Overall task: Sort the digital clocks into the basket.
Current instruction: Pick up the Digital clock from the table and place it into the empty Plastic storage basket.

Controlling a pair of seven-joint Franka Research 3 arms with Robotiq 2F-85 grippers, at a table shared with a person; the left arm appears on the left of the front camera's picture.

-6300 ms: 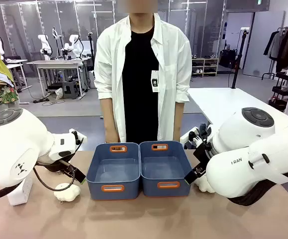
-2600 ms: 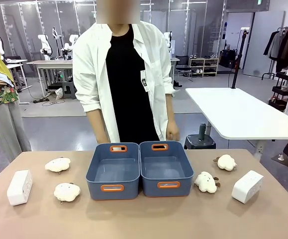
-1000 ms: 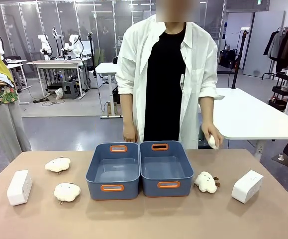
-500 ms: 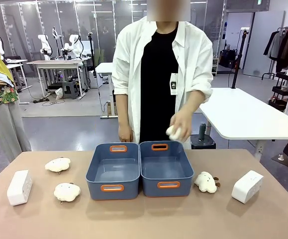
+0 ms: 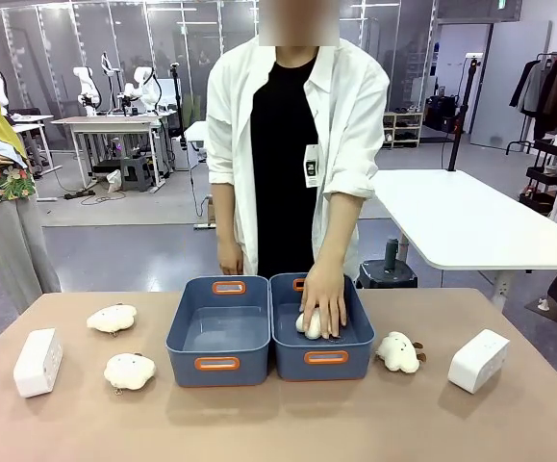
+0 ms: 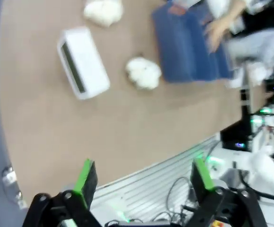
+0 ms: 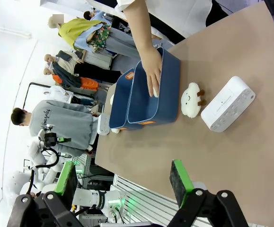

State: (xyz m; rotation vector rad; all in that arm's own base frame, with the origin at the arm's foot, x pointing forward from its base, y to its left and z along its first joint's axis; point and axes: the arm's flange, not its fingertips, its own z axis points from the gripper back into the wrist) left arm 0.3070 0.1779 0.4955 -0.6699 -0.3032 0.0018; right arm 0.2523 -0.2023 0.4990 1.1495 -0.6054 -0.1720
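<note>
Two white digital clocks lie on the table, one at the far left [image 5: 37, 362] and one at the far right [image 5: 477, 360]. Two blue baskets stand side by side in the middle, the left basket [image 5: 249, 370] and the right basket [image 5: 292, 365]. A person's hand [image 5: 324, 300] presses a cream plush toy [image 5: 305, 322] into the right basket. My left gripper [image 6: 144, 175] hangs open above the table's near edge, with the left clock [image 6: 82, 62] ahead of it. My right gripper [image 7: 123, 176] is open too, well back from the right clock [image 7: 227, 104].
Cream plush toys lie at the left rear [image 5: 112, 319], the left front [image 5: 129, 371] and just right of the baskets [image 5: 398, 351]. The person stands at the far edge, behind the baskets. Bare tabletop stretches along the near side.
The person picked up a plush toy from the right rear of the table and lowered it into the right basket. Both arms have pulled back out of the front view. The clocks have not moved.
</note>
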